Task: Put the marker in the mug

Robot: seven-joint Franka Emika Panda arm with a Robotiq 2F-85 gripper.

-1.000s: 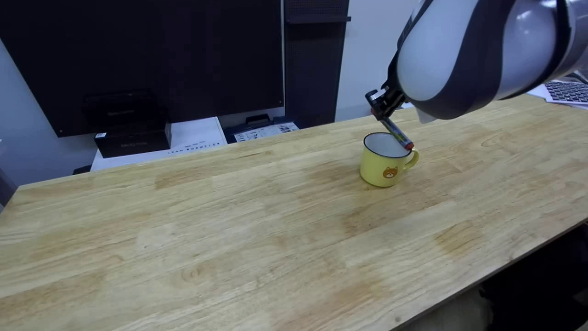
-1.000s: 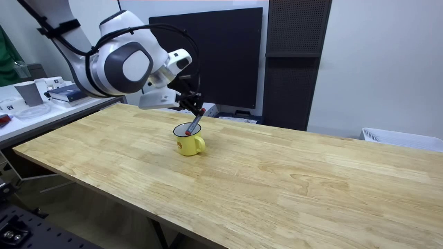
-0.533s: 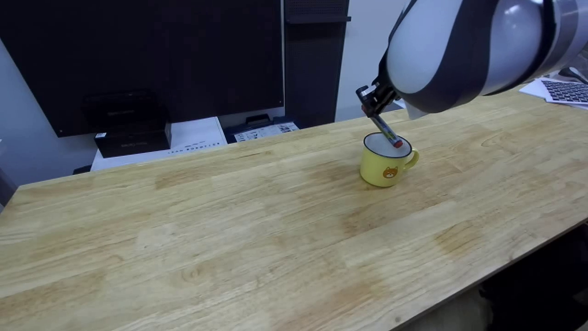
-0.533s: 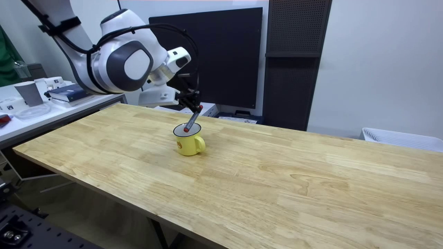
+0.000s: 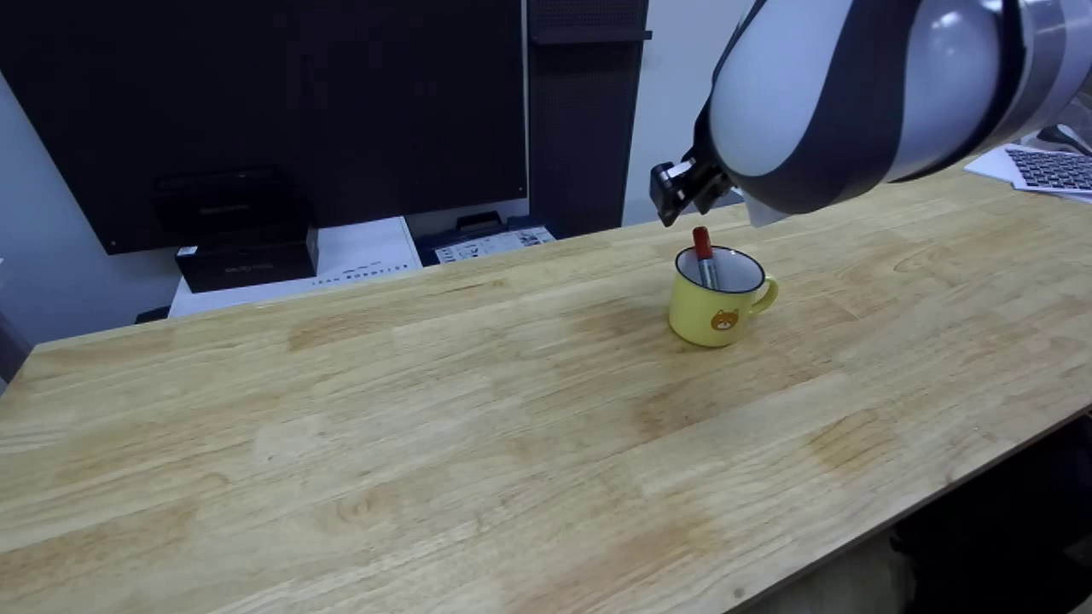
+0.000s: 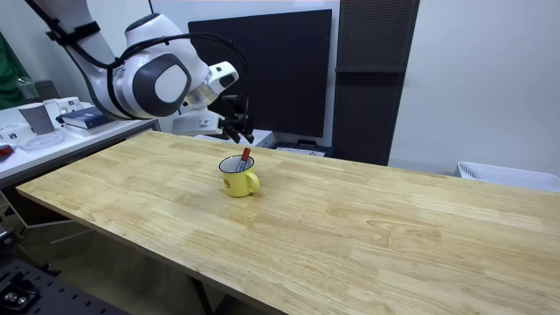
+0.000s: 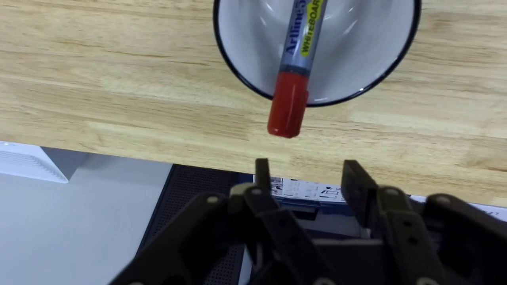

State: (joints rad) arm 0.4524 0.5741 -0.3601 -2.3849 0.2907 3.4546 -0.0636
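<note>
The mug (image 5: 699, 317) is yellow with a white inside and a dark rim, and stands upright on the wooden table; it also shows in an exterior view (image 6: 236, 184) and in the wrist view (image 7: 356, 67). The marker (image 5: 705, 258), grey with a red cap, stands tilted inside the mug, leaning on the rim with its cap sticking out above it (image 6: 244, 157). Its lower end is hidden in both exterior views and cut off in the wrist view (image 7: 299, 51). My gripper (image 7: 305, 161) is open and empty, just above the marker's cap and apart from it (image 5: 686, 213).
The wooden table (image 5: 409, 443) has its back edge close behind the mug. Behind it are a black box (image 5: 247, 263) and a dark case with a printed sheet (image 5: 490, 243). A laptop (image 5: 1054, 169) lies at the table's far end.
The gripper moved the marker over the mug, then opened and let go. The marker dropped into the mug, cap up. The mug has not moved.
</note>
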